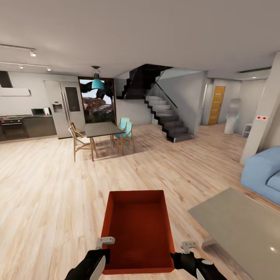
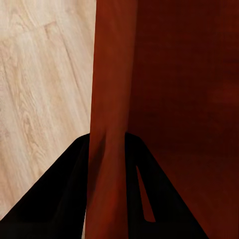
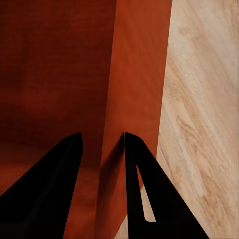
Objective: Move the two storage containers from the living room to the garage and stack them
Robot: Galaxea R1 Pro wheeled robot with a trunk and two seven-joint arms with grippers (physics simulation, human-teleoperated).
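Open-plan living room with light wood plank flooring spreading across the whole lower frame under a pale ceiling. At upper left, a kitchen run with dark cabinets, a microwave and a tall grey refrigerator. Just right of that, a dark dining table ringed by wooden chairs and teal chairs, hung over by a teal pendant lamp, with a glazed door behind. Centre frame, a dark staircase climbing toward upper left. Further right, an orange door at the end of a hallway. At right edge, a blue sofa; below it, lower right, a grey-green bench with a bare top.

Bottom centre, one orange-red storage container, open top facing up, held level above the planks between both arms. Left end effector clamped on the container's left wall; in the left wrist view, black fingers straddling that thin wall, one outside, one inside. Right end effector clamped likewise on the right wall; in the right wrist view, fingers pinching the wall from either side, planks visible beyond.
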